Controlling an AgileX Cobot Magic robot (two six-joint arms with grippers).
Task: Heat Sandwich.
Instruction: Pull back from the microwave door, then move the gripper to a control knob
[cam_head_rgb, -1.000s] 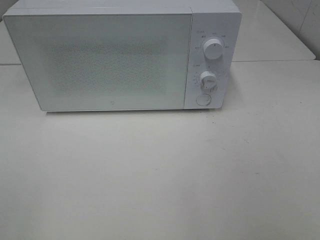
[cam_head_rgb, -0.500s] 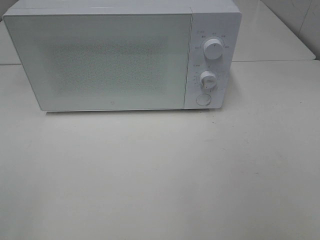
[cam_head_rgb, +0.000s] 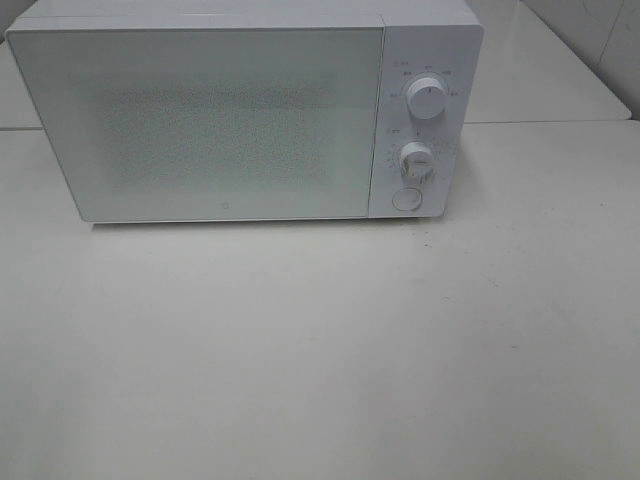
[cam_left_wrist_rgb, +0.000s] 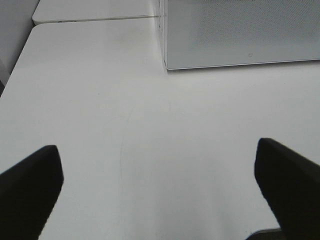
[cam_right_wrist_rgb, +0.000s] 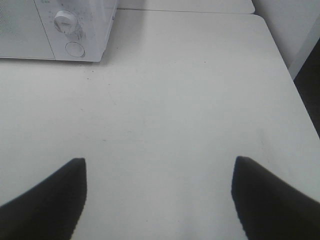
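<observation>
The sandwich is out of view in every frame. A white microwave (cam_head_rgb: 240, 115) stands at the back of the white table (cam_head_rgb: 320, 350) with its door shut; two dials (cam_head_rgb: 427, 100) and a round button (cam_head_rgb: 405, 199) sit on its right panel. Neither arm shows in the high view. My left gripper (cam_left_wrist_rgb: 157, 187) is open over bare table, short of the microwave's left front corner (cam_left_wrist_rgb: 167, 65), with nothing between its fingers. My right gripper (cam_right_wrist_rgb: 157, 192) is open too, empty, over bare table to the right of the microwave (cam_right_wrist_rgb: 55, 30).
The table's left edge (cam_left_wrist_rgb: 15, 75) and right edge (cam_right_wrist_rgb: 295, 85) drop off close to each gripper. A second table surface (cam_head_rgb: 540, 70) lies behind the microwave, with a seam between the two.
</observation>
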